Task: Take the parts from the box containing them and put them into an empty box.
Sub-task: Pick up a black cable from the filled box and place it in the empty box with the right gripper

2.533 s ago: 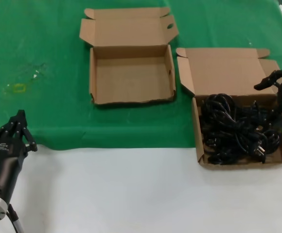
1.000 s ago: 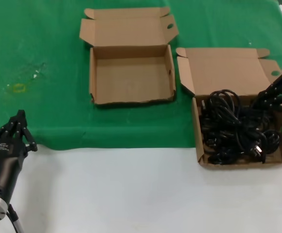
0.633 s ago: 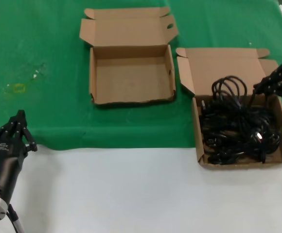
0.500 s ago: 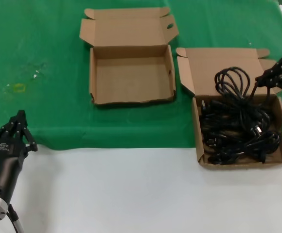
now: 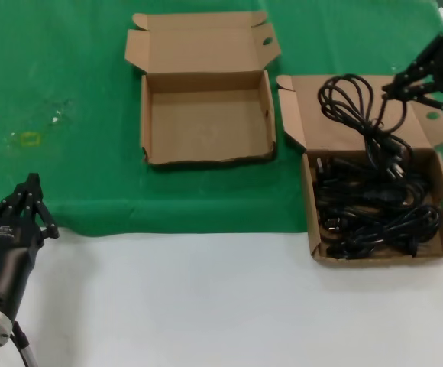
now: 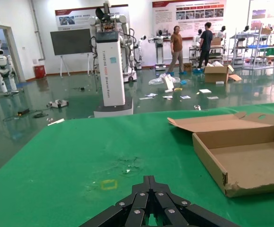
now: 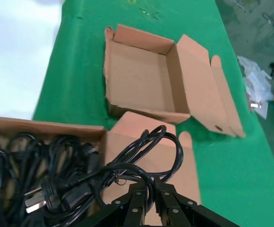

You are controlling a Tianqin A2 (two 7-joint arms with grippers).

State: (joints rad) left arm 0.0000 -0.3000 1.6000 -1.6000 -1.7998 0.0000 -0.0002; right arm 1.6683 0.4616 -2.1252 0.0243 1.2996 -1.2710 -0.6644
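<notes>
Up on the big green cloth (image 5: pixel 69 61) sit two brown cardboard boxes, the bare one (image 5: pixel 206 115) beside the fuller one (image 5: pixel 344 107). Above the fuller box, the right gripper (image 5: pixel 396 82) pinches a black coiled power cord (image 5: pixel 351 99) lifted from the pile (image 5: pixel 374 206). Low by the cloth's front edge, the left gripper (image 5: pixel 30 195) rests with fingers pressed together, holding nothing.

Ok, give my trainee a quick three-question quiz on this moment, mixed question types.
1. True or false: the right gripper is shut on a coiled black power cord lifted over the larger brown cardboard box.
2. Where is the left gripper? A) inside the smaller brown cardboard box B) parked near the edge of the green cloth C) over the cords.
3. Fill in: the smaller box holds ____ cords.

Key: 1 true; 2 B; 3 no.
</notes>
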